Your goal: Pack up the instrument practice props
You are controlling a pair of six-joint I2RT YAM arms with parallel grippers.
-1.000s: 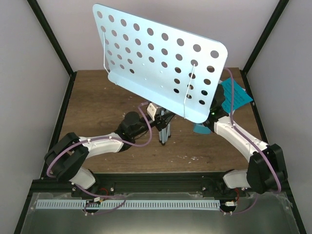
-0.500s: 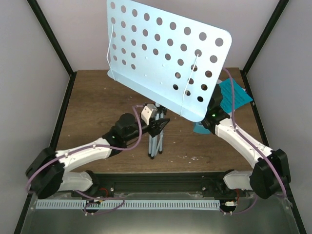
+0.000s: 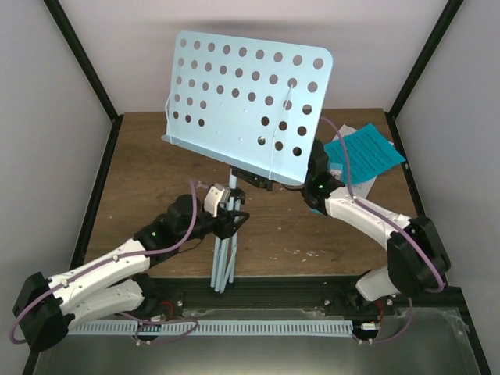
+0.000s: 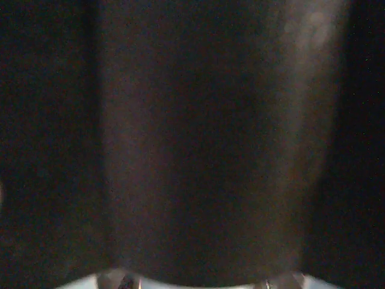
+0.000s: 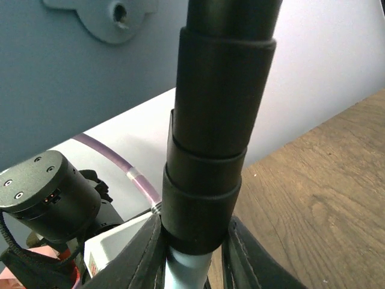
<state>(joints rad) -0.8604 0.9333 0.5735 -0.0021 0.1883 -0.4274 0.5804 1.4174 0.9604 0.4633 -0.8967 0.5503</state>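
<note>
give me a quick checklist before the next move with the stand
1. Right gripper shut on the pole: ok, fingers hug both its sides.
2. Left gripper on the legs: ok from above; its own camera is dark.
3. Legs folded together: ok.
4. Leg tips clear of the table's near edge: cannot tell.
5. Sheets packed: not ok, lying on the table at right rear.
6. Metronome located: cannot tell, not in view.
</note>
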